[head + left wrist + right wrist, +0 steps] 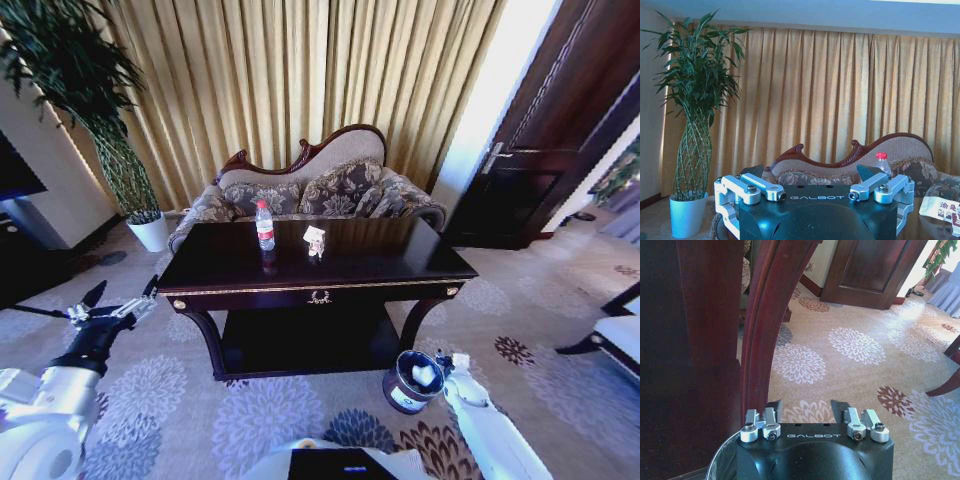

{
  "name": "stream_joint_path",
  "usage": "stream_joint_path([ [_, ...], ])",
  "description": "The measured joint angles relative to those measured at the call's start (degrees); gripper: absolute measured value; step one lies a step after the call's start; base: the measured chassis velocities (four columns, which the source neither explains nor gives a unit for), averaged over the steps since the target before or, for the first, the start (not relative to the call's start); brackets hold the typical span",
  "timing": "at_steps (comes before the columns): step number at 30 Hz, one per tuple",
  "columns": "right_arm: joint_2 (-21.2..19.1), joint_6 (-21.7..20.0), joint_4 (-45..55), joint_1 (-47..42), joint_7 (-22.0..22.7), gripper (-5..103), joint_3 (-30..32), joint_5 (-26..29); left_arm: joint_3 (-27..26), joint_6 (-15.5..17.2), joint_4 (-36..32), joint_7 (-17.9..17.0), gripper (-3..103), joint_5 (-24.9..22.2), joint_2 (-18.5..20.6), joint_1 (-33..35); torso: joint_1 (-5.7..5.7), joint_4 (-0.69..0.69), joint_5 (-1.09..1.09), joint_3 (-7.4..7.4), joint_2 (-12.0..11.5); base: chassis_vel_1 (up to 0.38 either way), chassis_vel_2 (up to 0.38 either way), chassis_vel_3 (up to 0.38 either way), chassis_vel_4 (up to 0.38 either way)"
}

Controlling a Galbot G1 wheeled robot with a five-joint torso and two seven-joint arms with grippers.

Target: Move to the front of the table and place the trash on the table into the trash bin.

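While the bottle [265, 226] stands upright on the table [400, 262] with crumpled paper [314, 241] just beside it, the trash bin [411, 381] sits on the carpet near the table's front right leg. The right gripper [446, 362] hovers at the bin's rim, fingers spread, holding nothing. Off the table's left end, the left gripper [122, 296] reaches level, fingers wide apart and empty.

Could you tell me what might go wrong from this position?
The bottle stands upright mid-table, so a glancing approach by the open left end effector, now off the table's left end, could topple it. The open right end effector sits over the trash bin beside the table leg, and may bump either.
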Motion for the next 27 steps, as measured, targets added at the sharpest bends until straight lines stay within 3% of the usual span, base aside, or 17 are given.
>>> stream_joint_path([
  [7, 0.0, -0.1, 1.0, -0.5, 0.1, 88, 0.1, 0.4, -0.3, 0.0, 0.0, 0.0, 100, -0.1, -0.1, 0.1, 0.00, 0.00, 0.00, 0.00, 0.0, 0.000, 0.000, 0.000, 0.000],
  [9, 0.0, -0.1, 1.1, -0.6, 0.1, 88, 0.1, 0.6, -0.3, 0.0, 0.0, 0.0, 100, -0.1, -0.2, 0.1, 0.00, 0.00, 0.00, 0.00, 0.0, 0.000, 0.000, 0.000, 0.000],
  [12, -0.1, -0.7, 1.9, -1.1, 0.1, 99, 0.3, 2.5, -0.3, -0.1, 0.0, -0.1, 100, -0.1, -0.4, 0.2, 0.00, 0.00, 0.00, 0.00, 0.0, 0.000, 0.000, 0.000, 0.000],
  [19, -1.0, -1.9, 5.8, -3.4, -0.3, 100, 1.4, 5.1, -0.2, -0.1, 0.0, -0.1, 100, -0.1, -0.4, 0.1, 0.00, 0.00, 0.02, 0.00, 0.0, 0.000, 0.000, 0.000, 0.000],
  [23, -2.3, -4.3, 15.2, -7.7, -3.9, 100, 3.2, 9.6, 0.0, -0.2, 0.0, -0.1, 100, -0.1, -0.4, -0.3, 0.00, -0.01, 0.01, 0.00, 0.0, 0.000, 0.000, 0.000, 0.000],
  [27, -3.5, -2.8, 26.1, -12.3, -5.2, 100, 5.5, 12.4, 0.2, -0.2, 0.0, -0.1, 100, -0.1, -0.6, -0.4, -0.01, 0.01, 0.00, 0.00, 0.0, 0.000, 0.000, 0.000, 0.000],
])
